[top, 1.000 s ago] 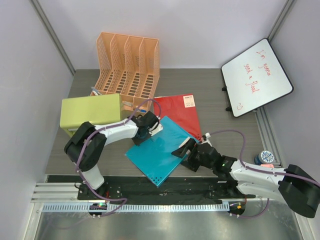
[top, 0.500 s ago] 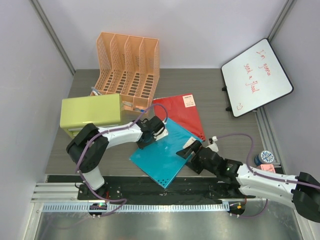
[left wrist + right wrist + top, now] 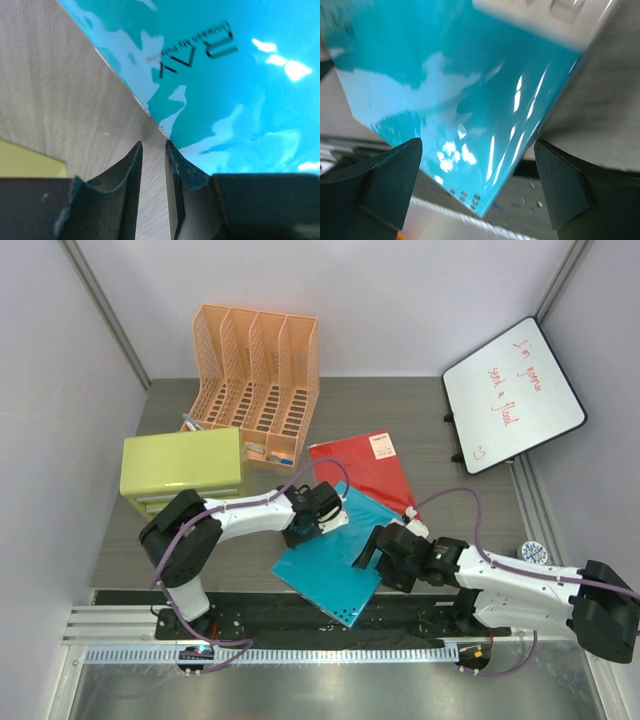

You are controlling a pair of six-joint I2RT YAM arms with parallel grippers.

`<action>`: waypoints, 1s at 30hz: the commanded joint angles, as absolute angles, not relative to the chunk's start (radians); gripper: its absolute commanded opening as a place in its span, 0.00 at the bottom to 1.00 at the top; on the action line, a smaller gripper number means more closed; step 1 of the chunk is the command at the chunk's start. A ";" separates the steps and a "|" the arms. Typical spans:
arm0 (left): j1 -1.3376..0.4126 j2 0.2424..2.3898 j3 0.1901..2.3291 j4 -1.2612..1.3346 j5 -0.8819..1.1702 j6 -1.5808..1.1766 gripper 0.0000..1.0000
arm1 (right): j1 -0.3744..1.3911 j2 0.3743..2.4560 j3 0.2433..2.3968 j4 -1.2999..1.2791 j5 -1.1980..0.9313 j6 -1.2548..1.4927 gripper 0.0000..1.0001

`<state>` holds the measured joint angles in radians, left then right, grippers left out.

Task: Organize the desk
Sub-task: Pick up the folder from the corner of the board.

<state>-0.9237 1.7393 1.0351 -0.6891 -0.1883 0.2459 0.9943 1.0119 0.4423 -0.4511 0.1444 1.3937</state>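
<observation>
A glossy teal folder lies on the dark grey wood-grain desk, its near corner sticking out over the black front strip. My left gripper sits at the folder's far-left edge. In the left wrist view its jaws are almost shut with only bare desk between them, and the right finger touches the edge of the folder. My right gripper is wide open over the right side of the folder, holding nothing.
A red folder lies behind the teal one. An orange mesh file rack stands at the back left, and a lime-green drawer cabinet at the left. A whiteboard leans at the back right. A small blue-and-white round object sits at the right edge.
The teal folder has slid toward the near edge and turned, so its corner overhangs more. My left gripper moved right and nearer with it. My right gripper shifted over the folder's right side.
</observation>
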 commanded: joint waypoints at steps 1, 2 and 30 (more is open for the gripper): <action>-0.965 1.756 1.025 -0.643 0.058 0.172 0.27 | 1.043 0.916 0.414 -0.571 0.015 1.420 1.00; -0.966 1.756 1.026 -0.640 0.057 0.170 0.27 | 1.052 0.898 0.405 -0.562 0.012 1.452 1.00; -0.989 1.790 1.124 -0.726 0.034 0.164 0.26 | 1.268 0.690 0.060 -0.290 0.297 1.577 0.92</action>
